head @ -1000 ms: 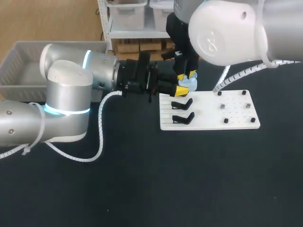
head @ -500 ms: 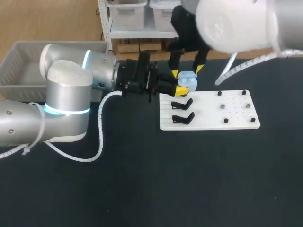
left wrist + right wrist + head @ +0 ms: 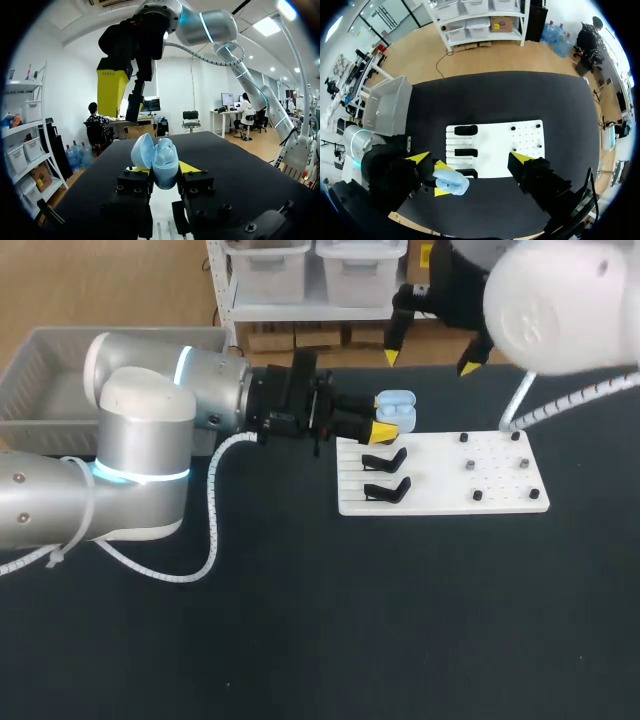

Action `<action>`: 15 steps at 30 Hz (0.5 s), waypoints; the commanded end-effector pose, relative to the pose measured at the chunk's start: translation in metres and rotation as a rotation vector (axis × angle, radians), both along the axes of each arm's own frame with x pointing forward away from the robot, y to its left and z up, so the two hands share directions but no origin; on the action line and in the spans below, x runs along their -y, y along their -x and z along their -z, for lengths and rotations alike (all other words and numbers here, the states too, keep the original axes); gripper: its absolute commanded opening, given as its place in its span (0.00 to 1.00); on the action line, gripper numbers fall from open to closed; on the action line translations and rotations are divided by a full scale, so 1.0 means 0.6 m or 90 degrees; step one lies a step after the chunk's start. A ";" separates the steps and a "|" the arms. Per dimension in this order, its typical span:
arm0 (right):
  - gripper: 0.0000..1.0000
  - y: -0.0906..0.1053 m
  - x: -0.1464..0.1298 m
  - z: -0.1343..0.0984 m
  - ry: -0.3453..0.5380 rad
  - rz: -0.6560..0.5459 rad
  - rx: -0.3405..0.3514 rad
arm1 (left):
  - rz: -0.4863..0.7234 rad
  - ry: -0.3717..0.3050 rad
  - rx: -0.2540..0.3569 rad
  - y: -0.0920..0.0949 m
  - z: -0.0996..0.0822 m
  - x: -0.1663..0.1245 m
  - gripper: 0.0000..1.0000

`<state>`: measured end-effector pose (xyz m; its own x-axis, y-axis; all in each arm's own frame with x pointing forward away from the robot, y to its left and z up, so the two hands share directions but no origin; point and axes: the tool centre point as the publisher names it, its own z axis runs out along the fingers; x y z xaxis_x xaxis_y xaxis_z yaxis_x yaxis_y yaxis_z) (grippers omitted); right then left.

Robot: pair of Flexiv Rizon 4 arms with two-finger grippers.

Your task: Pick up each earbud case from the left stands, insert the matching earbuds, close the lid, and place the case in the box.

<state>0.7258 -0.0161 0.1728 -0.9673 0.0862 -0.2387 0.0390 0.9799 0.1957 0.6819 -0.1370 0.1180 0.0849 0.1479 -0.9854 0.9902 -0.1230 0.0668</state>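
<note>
A light blue earbud case [image 3: 395, 410] with its lid open is held off the table at the far left corner of the white board [image 3: 440, 502]. My left gripper [image 3: 385, 418] is shut on it, its arm lying level from the left. In the left wrist view the case [image 3: 159, 159] sits upright between the yellow tips, lid swung to one side. My right gripper [image 3: 428, 360] hangs a little above and behind the case, open wide and empty. From the right wrist the case [image 3: 451, 182] shows a little below, beside the board [image 3: 495, 135]. Two black stands [image 3: 385, 460] on the board are bare.
Several small pegs [image 3: 468, 466] stick up from the right half of the board. A grey bin [image 3: 40, 380] stands at the table's far left, behind my left arm. Dark table surface lies open in front of the board.
My right gripper has opened wide from around the case and risen up and back to the right. My left gripper and the case have stayed put.
</note>
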 end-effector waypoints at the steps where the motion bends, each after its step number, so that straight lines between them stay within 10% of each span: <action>1: 1.00 -0.002 -0.001 0.022 0.008 0.013 0.011 | -0.002 0.002 0.002 0.002 0.001 -0.001 0.00; 15: 1.00 0.024 0.019 0.056 0.036 0.021 -0.035 | -0.002 0.002 0.002 0.002 0.001 -0.001 0.00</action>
